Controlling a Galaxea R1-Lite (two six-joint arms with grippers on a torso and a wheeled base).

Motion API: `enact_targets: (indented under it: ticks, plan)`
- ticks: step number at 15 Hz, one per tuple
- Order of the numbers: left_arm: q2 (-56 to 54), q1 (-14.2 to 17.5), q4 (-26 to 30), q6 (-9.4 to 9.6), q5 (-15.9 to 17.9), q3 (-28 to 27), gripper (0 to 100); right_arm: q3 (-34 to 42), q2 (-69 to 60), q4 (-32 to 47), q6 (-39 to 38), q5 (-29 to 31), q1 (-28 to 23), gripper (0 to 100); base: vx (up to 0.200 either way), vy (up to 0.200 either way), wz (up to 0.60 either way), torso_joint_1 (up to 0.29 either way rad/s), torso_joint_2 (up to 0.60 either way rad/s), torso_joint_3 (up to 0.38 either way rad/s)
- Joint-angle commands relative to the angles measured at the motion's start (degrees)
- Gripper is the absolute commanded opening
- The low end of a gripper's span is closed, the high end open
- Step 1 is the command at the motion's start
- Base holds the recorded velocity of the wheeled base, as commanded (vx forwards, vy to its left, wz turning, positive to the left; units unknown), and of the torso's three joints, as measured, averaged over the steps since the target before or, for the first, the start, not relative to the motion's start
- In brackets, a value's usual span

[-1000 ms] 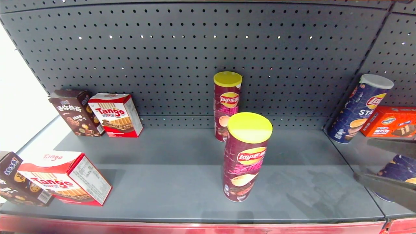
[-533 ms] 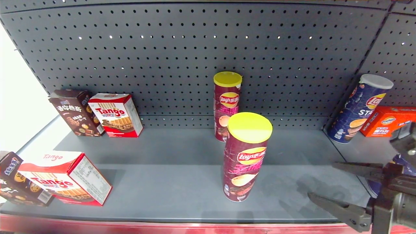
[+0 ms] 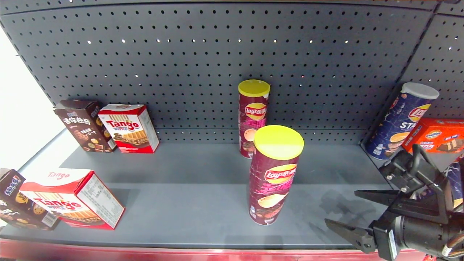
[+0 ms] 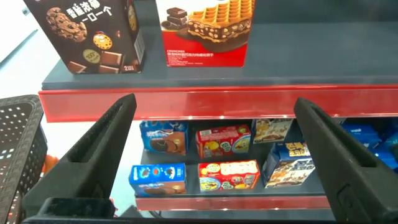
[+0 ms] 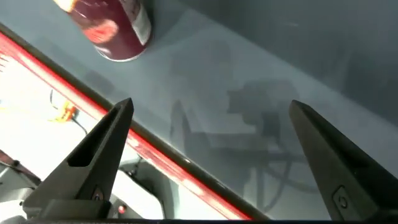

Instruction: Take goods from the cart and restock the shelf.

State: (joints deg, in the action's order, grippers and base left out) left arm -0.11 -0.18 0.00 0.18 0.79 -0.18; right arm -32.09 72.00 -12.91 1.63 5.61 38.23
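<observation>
Two maroon chip cans with yellow lids stand upright on the grey shelf [image 3: 188, 203]: the front can [image 3: 275, 174] and the back can [image 3: 253, 116] by the pegboard. My right gripper [image 3: 342, 209] hovers open and empty over the shelf's front right corner, right of the front can and apart from it. In the right wrist view the same gripper [image 5: 210, 109] is spread wide above bare shelf, with the front can [image 5: 115, 28] off to one side. My left gripper [image 4: 214, 112] is open and empty below the red shelf edge [image 4: 211, 99], near the black cart basket [image 4: 18, 143].
Wafer boxes [image 3: 128, 127] [image 3: 72, 197] and dark cookie boxes [image 3: 85, 125] sit at the shelf's left. A blue can [image 3: 402, 119] leans at the right divider beside an orange box [image 3: 435, 136]; another blue can [image 3: 457, 181] lies behind my right arm. Lower shelves hold small boxes [image 4: 224, 158].
My right gripper, earlier straddling the blue can at the right edge, has come down and a little left, still open. The cans and boxes have not moved.
</observation>
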Motion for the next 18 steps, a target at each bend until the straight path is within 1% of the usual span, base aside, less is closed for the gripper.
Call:
enact_targets:
  ticks: [1,3,4,5,10,18]
  plan:
    - [0.11,0.01,0.00,-0.01,0.00,0.01,100,-1.40,4.03,-0.10,0.04,0.46,0.09,100,0.000,0.000,0.00,0.000,0.00,0.000]
    - [0.11,0.01,0.00,-0.01,0.00,0.01,100,-5.00,7.98,-0.10,0.04,1.25,0.27,100,0.000,0.000,0.00,0.000,0.00,0.000]
    - [0.11,0.01,0.00,-0.09,0.00,0.01,100,-5.18,8.25,-0.10,0.04,1.34,0.27,100,0.000,0.000,0.00,0.000,0.00,0.000]
    - [0.11,0.01,0.00,-0.09,0.00,0.01,100,-7.82,10.80,-0.10,0.04,1.51,0.44,100,0.000,0.000,0.00,0.000,0.00,0.000]
    - [0.11,0.01,0.00,-0.09,0.00,0.01,100,-12.12,16.16,-0.71,0.04,1.60,0.27,100,0.000,0.000,0.00,0.000,0.00,0.000]
    - [0.11,0.01,0.00,-0.09,0.00,0.01,100,-14.14,18.88,-0.89,0.04,2.21,0.09,100,0.000,0.000,0.00,0.000,0.00,0.000]
